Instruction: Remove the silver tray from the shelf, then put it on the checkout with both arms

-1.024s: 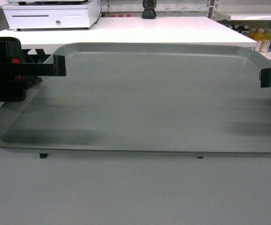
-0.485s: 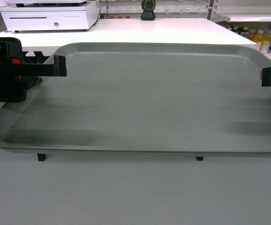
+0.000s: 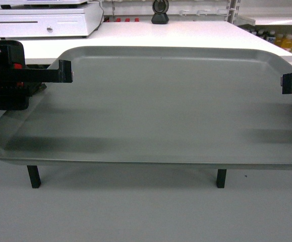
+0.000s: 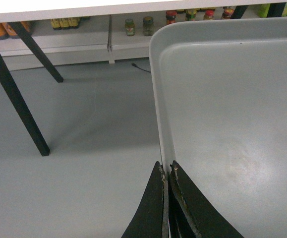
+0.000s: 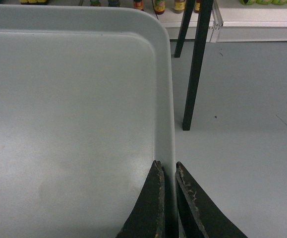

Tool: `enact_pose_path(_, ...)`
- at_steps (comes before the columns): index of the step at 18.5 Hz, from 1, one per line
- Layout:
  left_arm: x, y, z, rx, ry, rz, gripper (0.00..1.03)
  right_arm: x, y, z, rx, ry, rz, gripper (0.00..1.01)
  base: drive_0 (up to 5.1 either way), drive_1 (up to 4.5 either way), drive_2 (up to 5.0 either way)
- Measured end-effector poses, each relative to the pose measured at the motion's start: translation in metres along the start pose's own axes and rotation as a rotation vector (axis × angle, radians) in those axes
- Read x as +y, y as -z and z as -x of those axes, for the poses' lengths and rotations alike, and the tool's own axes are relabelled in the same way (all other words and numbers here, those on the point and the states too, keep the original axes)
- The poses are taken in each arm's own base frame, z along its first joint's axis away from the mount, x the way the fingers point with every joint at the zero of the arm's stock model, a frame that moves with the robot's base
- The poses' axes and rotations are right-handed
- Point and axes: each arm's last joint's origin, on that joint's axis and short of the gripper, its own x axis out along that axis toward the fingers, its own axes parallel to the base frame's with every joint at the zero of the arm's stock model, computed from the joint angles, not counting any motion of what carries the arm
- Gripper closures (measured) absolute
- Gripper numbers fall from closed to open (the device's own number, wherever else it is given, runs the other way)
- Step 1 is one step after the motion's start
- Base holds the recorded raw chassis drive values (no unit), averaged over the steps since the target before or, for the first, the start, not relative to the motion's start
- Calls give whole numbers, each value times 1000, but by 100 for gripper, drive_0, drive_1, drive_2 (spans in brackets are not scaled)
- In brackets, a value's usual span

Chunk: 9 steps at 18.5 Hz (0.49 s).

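Tray (image 3: 161, 106) airborne before surface (image 3: 186, 33) | left claw (image 4: 167, 171), right claw (image 5: 167, 168) pinching rims | uneven lift risks slip

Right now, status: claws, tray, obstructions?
Left claw and right claw shut on silver tray rims. Tray airborne, level, short of checkout. Nothing blocking.

The silver tray (image 3: 161, 106) hides most of the checkout (image 3: 196, 33) legs; its right corner is cut off.
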Motion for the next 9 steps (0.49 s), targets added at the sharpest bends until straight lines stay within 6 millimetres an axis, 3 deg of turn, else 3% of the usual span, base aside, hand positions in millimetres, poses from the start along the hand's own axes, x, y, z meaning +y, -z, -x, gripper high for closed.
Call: enact_pose_path(9,0,0,0,1,1,0,101,0,1,-1,10,1,2,98,-3,431,-436)
